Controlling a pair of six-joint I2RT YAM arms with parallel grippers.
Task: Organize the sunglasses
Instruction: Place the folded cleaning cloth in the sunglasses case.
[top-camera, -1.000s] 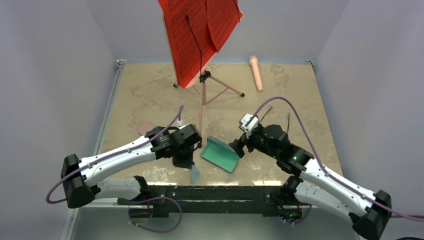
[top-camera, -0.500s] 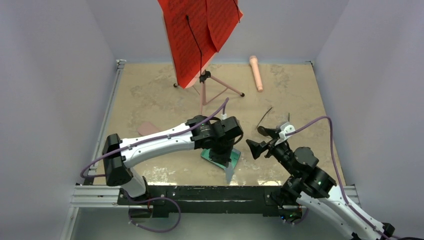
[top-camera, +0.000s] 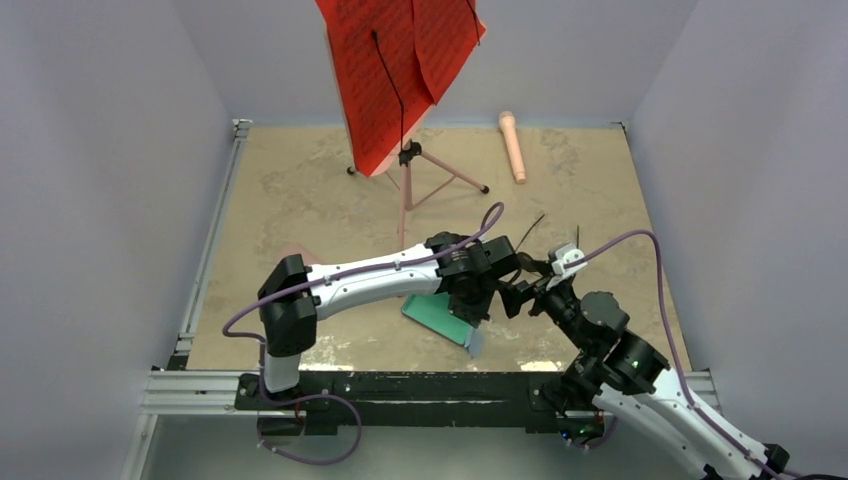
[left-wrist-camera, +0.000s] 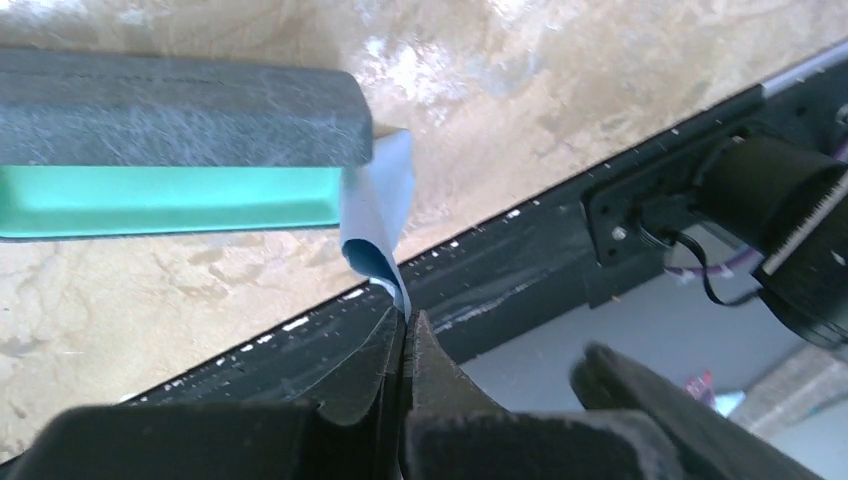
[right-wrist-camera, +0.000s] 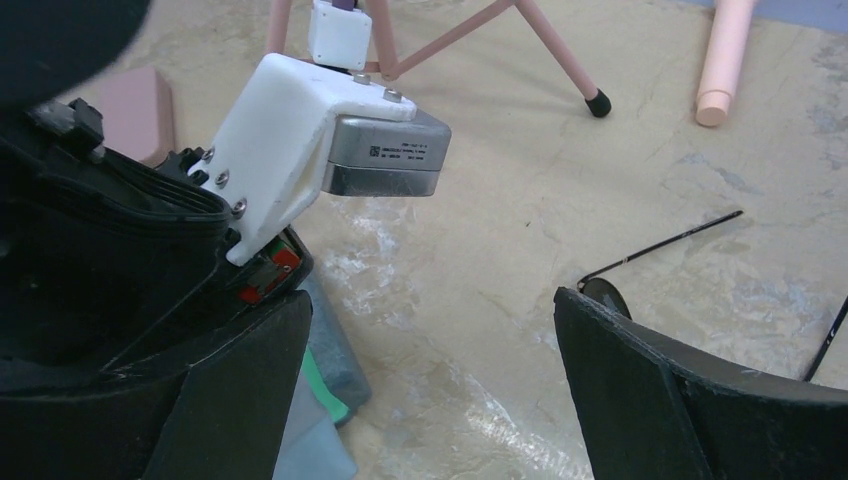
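The black sunglasses lie on the beige table right of centre, their thin arms pointing away; in the right wrist view one dark lens peeks out beside my right finger. My right gripper is open just in front of them, nothing between its fingers. My left gripper is shut on a blue-grey cloth that hangs at the near right corner of the open grey case with its green lining. No white-framed pair shows.
A red music sheet on a pink tripod stand rises at the back centre. A pink cylinder lies at the back right. A pink case sits left, behind my left arm. The black rail runs along the table's near edge.
My left arm has swung right across the case, carrying the cloth from its left side to its right corner. The right arm has drawn back off the case and turned toward the black sunglasses.
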